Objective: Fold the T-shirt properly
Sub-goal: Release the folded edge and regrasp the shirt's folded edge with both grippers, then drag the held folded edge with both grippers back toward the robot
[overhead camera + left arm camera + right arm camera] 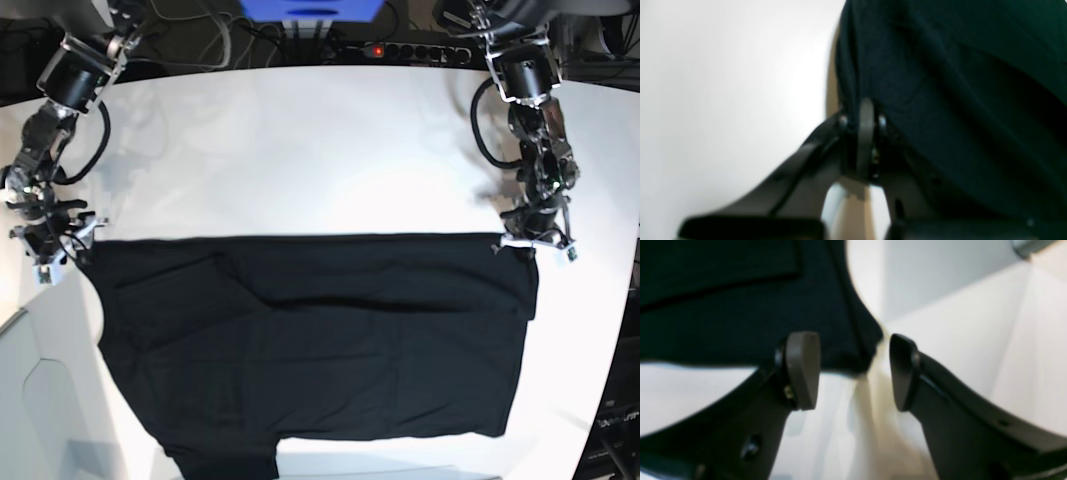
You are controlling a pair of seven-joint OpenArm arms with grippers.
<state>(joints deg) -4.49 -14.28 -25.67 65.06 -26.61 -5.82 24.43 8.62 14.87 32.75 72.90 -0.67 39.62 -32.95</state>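
Note:
The black T-shirt (320, 340) lies spread on the white table (300, 150), its folded top edge running straight between the two grippers. My left gripper (528, 240) is at the shirt's top right corner. In the left wrist view this gripper (865, 120) is shut on the cloth (957, 100). My right gripper (62, 250) is at the shirt's top left corner. In the right wrist view this gripper (853, 371) is open, and the shirt's corner (853, 353) sits just ahead of the gap between the pads (803, 370). The neck label is hidden.
A power strip (400, 50) with a red light, cables and a blue box (310, 8) lie beyond the table's far edge. The shirt's lower part lies flat on the table. The table's right edge (610, 330) curves close to the left arm.

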